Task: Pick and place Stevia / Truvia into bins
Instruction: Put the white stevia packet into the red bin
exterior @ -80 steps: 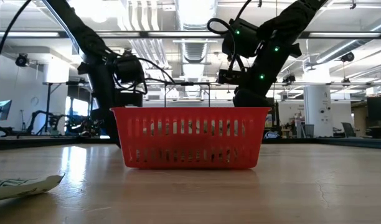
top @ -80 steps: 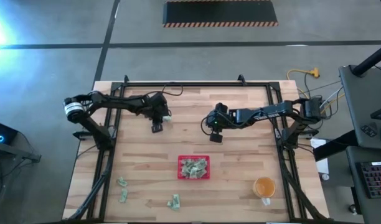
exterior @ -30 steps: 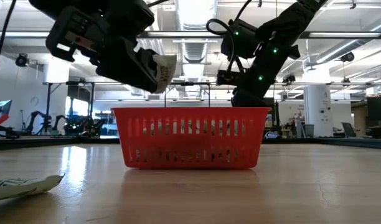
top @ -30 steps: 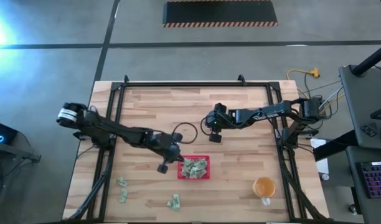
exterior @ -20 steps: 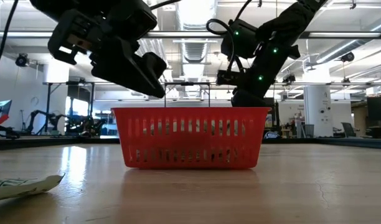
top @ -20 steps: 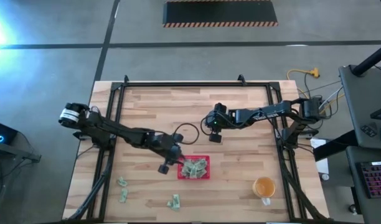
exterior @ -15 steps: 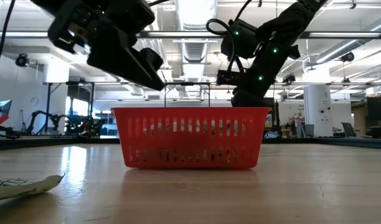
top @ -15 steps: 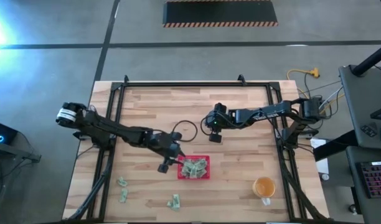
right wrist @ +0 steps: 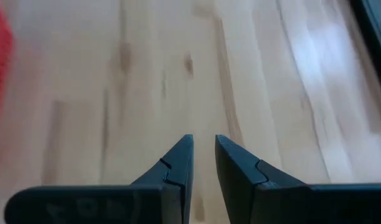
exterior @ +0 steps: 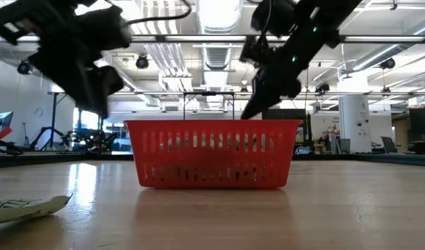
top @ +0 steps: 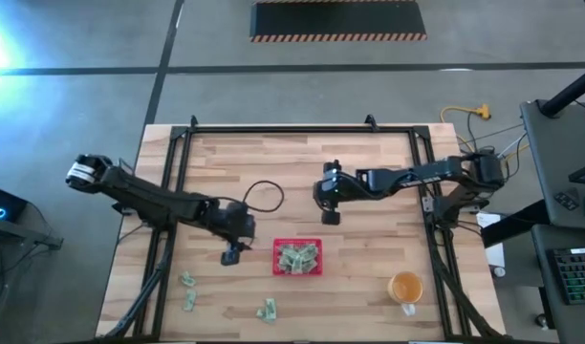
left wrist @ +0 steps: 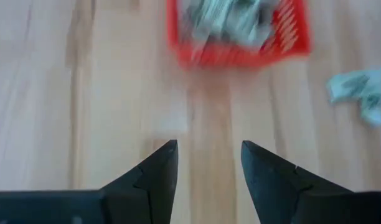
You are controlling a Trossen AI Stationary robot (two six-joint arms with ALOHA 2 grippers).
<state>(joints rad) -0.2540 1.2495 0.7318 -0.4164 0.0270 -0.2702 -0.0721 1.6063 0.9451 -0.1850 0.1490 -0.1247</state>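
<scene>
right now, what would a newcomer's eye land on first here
The bright red tray near the table's middle, heaped with pale green sachets. Three more sachets lie loose on the wood at the front left. The left end effector, open and empty, hangs just left of the tray; the right end effector hangs behind it.

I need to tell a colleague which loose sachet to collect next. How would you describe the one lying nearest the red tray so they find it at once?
Start at the red tray in the middle of the wooden table, then look toward the table's near edge, just left of the tray. A single green-and-white sachet lies there alone, while the other two loose sachets sit together farther left, near the table's left side.
</scene>
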